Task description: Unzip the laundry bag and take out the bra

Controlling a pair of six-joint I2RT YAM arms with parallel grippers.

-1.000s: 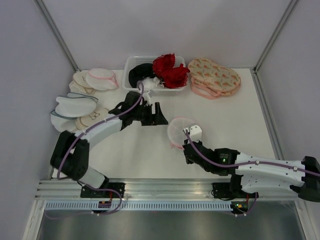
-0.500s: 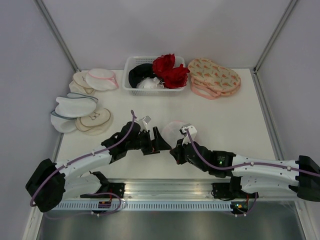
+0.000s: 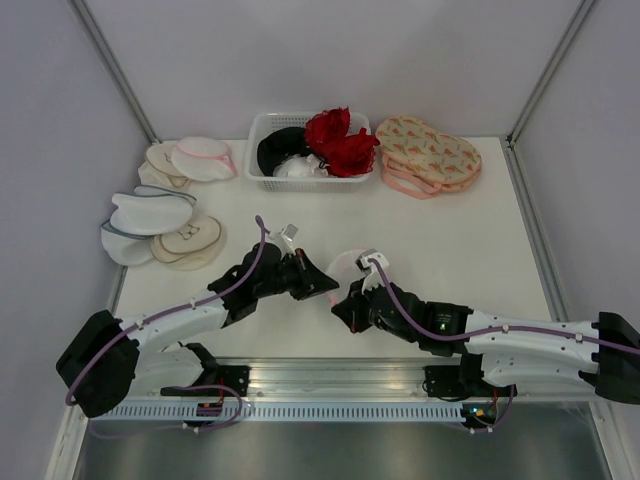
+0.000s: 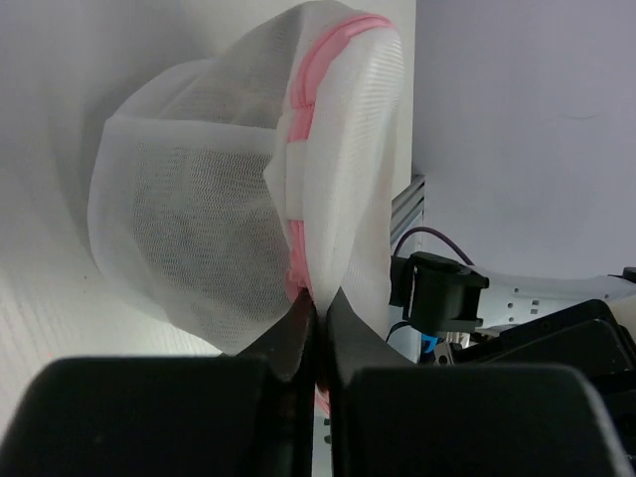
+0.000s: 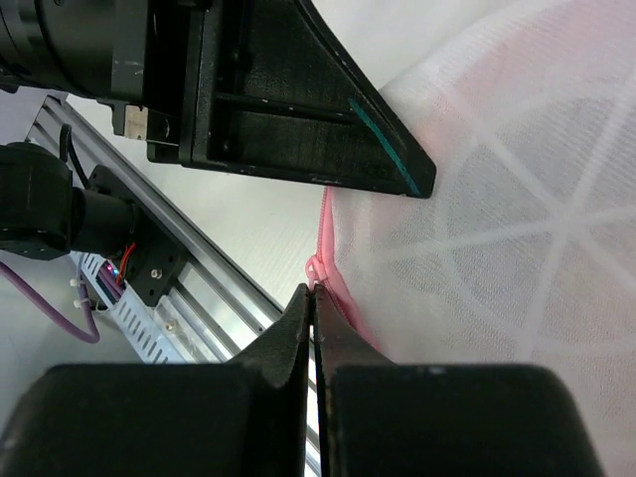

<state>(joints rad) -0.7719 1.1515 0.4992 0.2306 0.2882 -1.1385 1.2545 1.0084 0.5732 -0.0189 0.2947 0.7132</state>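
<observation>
Pink-trimmed white mesh laundry bag point(image 3: 352, 262) is held up between both grippers, near the middle of the table point(image 3: 480, 230).
Jaws of the left gripper point(image 4: 320, 298) are together, pinching the bag's edge. Jaws of the right gripper point(image 5: 313, 293) clamp its zipper trim point(image 5: 323, 229). The zip looks closed, so unzipping and bra removal remain. Half a second ago the left jaws stood apart.

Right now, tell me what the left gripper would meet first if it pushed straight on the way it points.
The laundry bag: the left gripper is shut on its pink trim, so it would likely press straight into the mesh dome.
</observation>
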